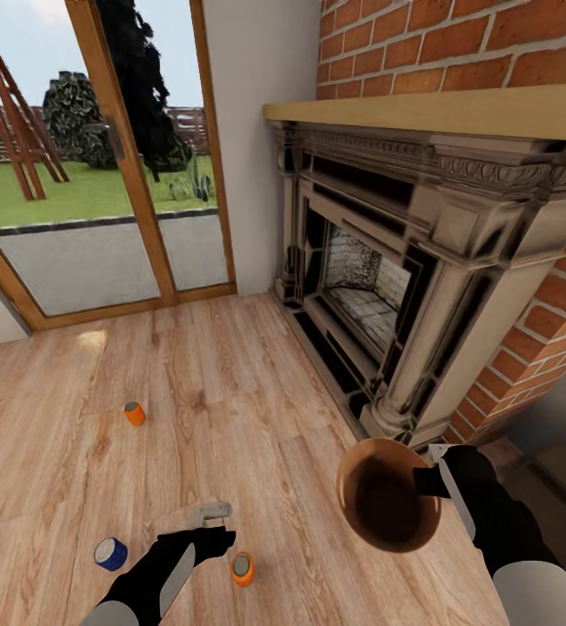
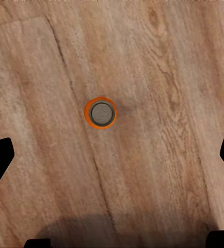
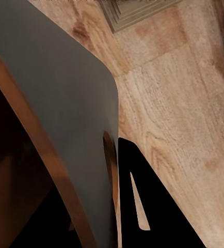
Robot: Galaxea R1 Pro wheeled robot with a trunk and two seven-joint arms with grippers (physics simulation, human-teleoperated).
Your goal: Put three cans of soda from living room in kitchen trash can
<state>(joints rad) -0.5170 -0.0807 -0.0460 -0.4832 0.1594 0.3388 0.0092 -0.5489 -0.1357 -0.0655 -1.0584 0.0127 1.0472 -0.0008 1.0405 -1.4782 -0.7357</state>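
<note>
We judge the task barely begun: all three cans stand on the floor and the bin [image 1: 387,507], its copper inside turned toward us, looks empty as far as we can see into it. Our right gripper [image 1: 435,478] is closed on the bin's rim, holding it tilted above the floor. Our left gripper [image 1: 204,539] hangs wide open and empty over the near orange can [image 2: 100,112], which stands upright between its fingers far below. The blue can [image 1: 110,554] stands near it on the left, and the far orange can [image 1: 135,413] well apart, further out. What remains is three pickups and drops, then carrying the bin to the kitchen.

The floor [image 1: 248,391] is light wood planks. Beyond stand the stone fireplace [image 1: 404,261], its brick wall [image 1: 456,43], and the glass doors [image 1: 100,174] onto a garden.
</note>
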